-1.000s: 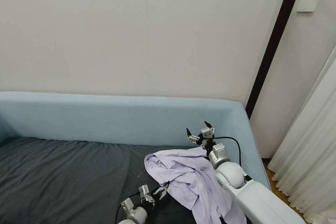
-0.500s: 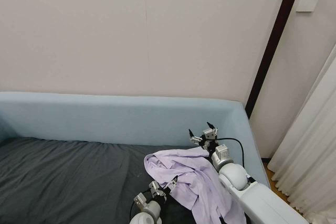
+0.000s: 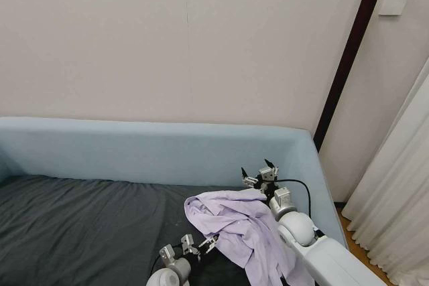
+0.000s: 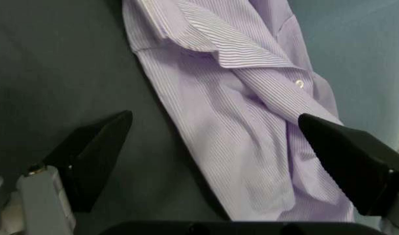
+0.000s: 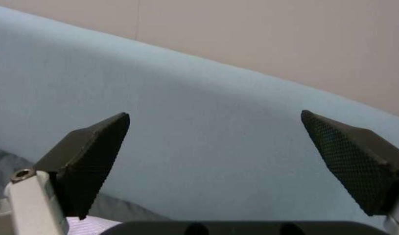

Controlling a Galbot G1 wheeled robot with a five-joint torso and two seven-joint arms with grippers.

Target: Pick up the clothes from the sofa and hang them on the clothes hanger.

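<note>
1. Hovering at the near edge of the shirt (image 3: 241, 226), the left gripper (image 3: 199, 244) has its jaws spread wide and grasps nothing. Whether a fingertip touches the fabric cannot be told.
2. In the left wrist view, the two dark fingers (image 4: 98, 147) frame the collar and button line of the shirt. One finger is over the dark seat (image 3: 80, 226); the other is at the fabric's edge toward the blue side of the sofa (image 3: 320, 179).
3. The right gripper (image 3: 255, 167) is likewise released, with jaws wide apart and empty. It is raised above the far end of the shirt and points at the backrest (image 3: 134, 152).
4. The shirt is lilac with fine stripes. It lies crumpled on the seat at the right end of the sofa, just beside the right arm.
5. The seat is dark grey and creased. The backrest and side are light blue.
6. Behind the sofa is a plain pale wall (image 3: 167, 45). A dark door frame (image 3: 348, 58) runs up at the right, and a white curtain (image 3: 402, 212) hangs at the right edge.
</note>
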